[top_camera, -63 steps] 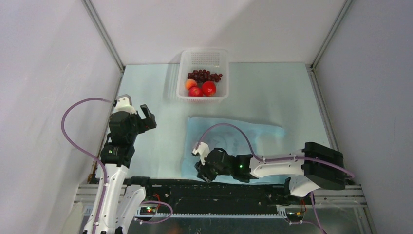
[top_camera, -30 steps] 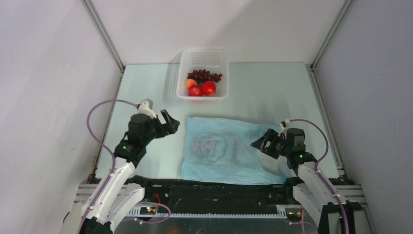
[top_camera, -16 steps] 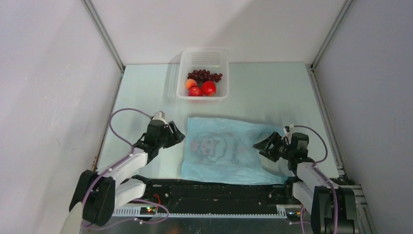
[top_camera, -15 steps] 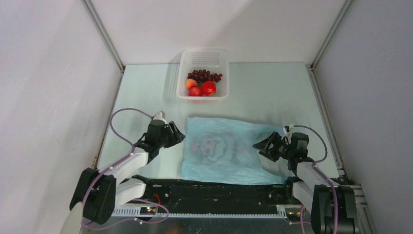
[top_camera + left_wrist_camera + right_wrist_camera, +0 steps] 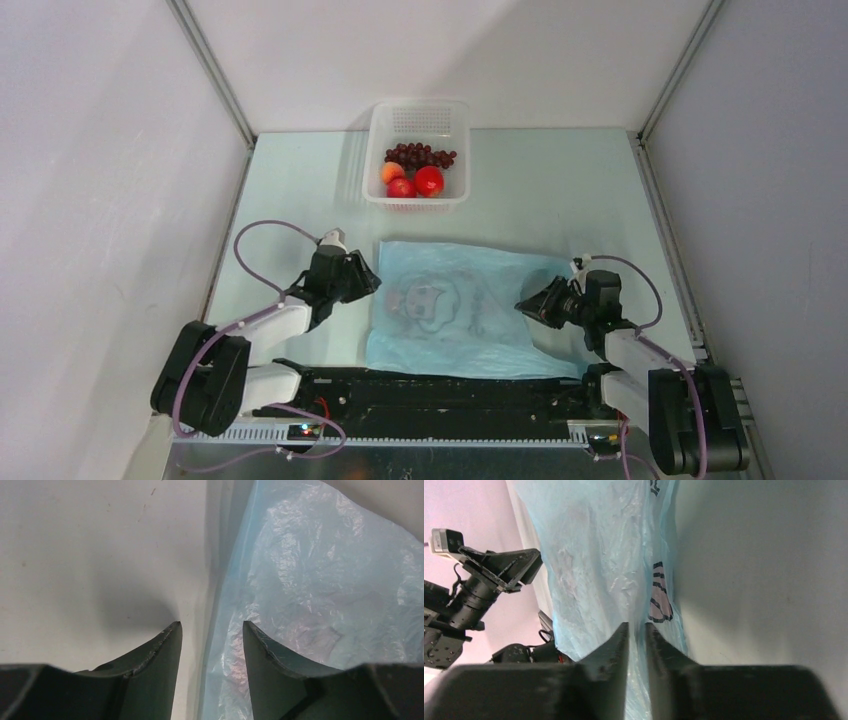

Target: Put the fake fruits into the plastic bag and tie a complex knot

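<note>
Two black grippers sat low at the near side of the pale green table (image 5: 560, 190), one at each end of a thin translucent light-blue plastic bag (image 5: 470, 325) (image 5: 325, 580) (image 5: 594, 555). The bag lay flat between them, its pink and black cartoon print facing up.

The left gripper (image 5: 368, 278) (image 5: 212, 630) was at the bag's left edge. Its jaws stood apart, one over bare table and one over the plastic, with the edge running through the gap.

The right gripper (image 5: 525, 305) (image 5: 637, 626) was at the bag's right end. Its jaws were drawn nearly together, with blue plastic in the slim gap between them. Whether they actually pinched it could not be told.

Well beyond the bag, against the far wall, stood a white perforated plastic basket (image 5: 372, 150). It held a bunch of small dark-red grapes (image 5: 420, 155). In front of them lay two glossy red round fruits (image 5: 429, 180) and one orange-peach round fruit (image 5: 391, 171), touching one another.
</note>
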You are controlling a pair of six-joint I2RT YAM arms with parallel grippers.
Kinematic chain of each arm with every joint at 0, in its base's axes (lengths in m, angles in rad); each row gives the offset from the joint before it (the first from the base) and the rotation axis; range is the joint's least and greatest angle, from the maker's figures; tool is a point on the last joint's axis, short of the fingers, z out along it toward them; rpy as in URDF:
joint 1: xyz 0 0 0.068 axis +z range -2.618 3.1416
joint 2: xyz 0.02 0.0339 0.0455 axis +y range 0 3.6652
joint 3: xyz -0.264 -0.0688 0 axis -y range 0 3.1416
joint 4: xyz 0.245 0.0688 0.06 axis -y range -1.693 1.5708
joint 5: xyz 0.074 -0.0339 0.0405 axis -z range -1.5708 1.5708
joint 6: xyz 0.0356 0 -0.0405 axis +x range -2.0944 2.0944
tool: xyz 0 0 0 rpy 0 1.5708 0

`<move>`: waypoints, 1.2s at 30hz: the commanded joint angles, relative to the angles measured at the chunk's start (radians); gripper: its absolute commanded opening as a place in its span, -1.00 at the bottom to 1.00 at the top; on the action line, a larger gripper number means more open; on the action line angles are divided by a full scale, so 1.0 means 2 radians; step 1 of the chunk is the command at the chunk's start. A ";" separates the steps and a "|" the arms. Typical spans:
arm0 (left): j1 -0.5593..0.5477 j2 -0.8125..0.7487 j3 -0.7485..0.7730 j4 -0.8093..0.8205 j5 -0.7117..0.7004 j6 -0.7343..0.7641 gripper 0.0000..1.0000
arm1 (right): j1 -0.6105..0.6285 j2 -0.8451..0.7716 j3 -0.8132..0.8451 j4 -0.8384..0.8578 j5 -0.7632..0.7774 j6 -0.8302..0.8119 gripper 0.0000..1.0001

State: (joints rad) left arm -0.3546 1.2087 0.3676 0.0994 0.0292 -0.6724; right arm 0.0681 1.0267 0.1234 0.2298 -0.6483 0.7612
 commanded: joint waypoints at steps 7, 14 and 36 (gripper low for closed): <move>-0.010 -0.053 0.037 -0.064 -0.081 0.031 0.24 | 0.014 0.004 0.024 0.043 0.004 -0.002 -1.00; -0.052 -0.112 0.120 -0.175 -0.146 0.068 0.70 | 0.067 -0.046 0.065 0.025 0.013 0.009 -1.00; -0.216 -0.064 0.183 0.045 0.134 0.137 0.99 | 0.244 -0.086 0.178 -0.008 0.118 0.036 -1.00</move>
State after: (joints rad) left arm -0.7498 1.1034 0.8009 0.0051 0.1921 -0.5289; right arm 0.5484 0.8623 0.4271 0.1921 -0.4259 0.7979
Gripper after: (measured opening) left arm 0.986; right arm 0.009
